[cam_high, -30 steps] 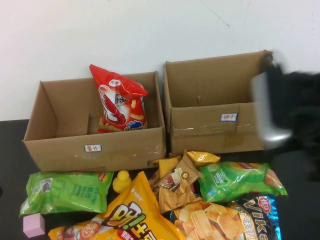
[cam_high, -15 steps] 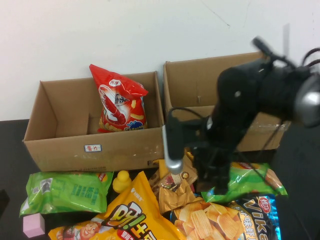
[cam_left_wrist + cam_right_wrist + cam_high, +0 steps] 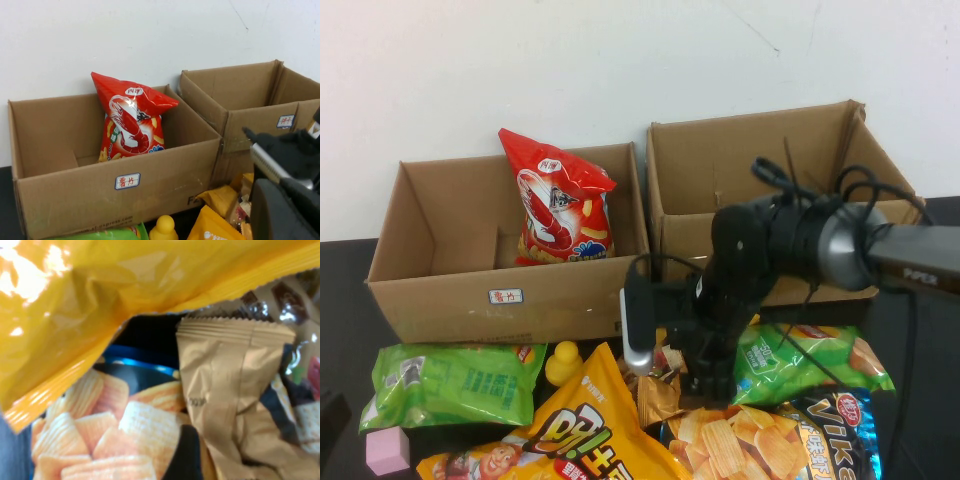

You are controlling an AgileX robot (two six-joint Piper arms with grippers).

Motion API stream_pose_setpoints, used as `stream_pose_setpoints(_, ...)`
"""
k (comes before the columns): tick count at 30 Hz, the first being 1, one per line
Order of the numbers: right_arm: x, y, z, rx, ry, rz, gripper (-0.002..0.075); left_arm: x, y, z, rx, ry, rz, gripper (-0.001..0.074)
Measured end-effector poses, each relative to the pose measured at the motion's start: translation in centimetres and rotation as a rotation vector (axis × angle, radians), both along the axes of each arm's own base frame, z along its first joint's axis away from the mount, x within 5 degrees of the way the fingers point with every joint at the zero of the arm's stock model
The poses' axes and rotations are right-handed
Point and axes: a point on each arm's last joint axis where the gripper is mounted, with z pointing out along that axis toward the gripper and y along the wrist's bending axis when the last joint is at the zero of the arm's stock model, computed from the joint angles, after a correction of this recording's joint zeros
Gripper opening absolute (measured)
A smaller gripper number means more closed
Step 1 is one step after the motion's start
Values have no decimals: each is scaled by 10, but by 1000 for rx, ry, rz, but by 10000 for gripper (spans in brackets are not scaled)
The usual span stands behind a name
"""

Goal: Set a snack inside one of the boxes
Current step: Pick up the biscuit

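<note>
Red shrimp snack [image 3: 560, 205] stands propped against the box [image 3: 440, 295] wall; right hand [image 3: 705, 375], seemingly wide, hovers low over the tabletop's snack pile to pick; left hand partly seen, shut.

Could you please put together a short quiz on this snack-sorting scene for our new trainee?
1. True or false: the red shrimp crisp bag stands inside the left cardboard box.
2. Which arm is reaching over the snack pile? A) left B) right
3. Fill in: the right gripper hangs over a small ______ packet, beside the big yellow bag.

Key:
1. True; it leans near the box's back wall.
2. B. The right gripper is down among the snacks in front of the boxes, holding nothing; the left gripper is only partly in sight.
3. Brown.
</note>
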Motion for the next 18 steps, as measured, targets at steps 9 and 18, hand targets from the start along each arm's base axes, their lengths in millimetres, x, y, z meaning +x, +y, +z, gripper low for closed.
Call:
stream_pose_setpoints(9, 2, 2, -21, -10, 22, -8, 414, 0, 1, -1, 47, -12, 7, -1)
stream_pose_setpoints(18, 0, 0, 26, -112, 162, -72, 46, 1, 2, 0, 78, -26, 13, -1)
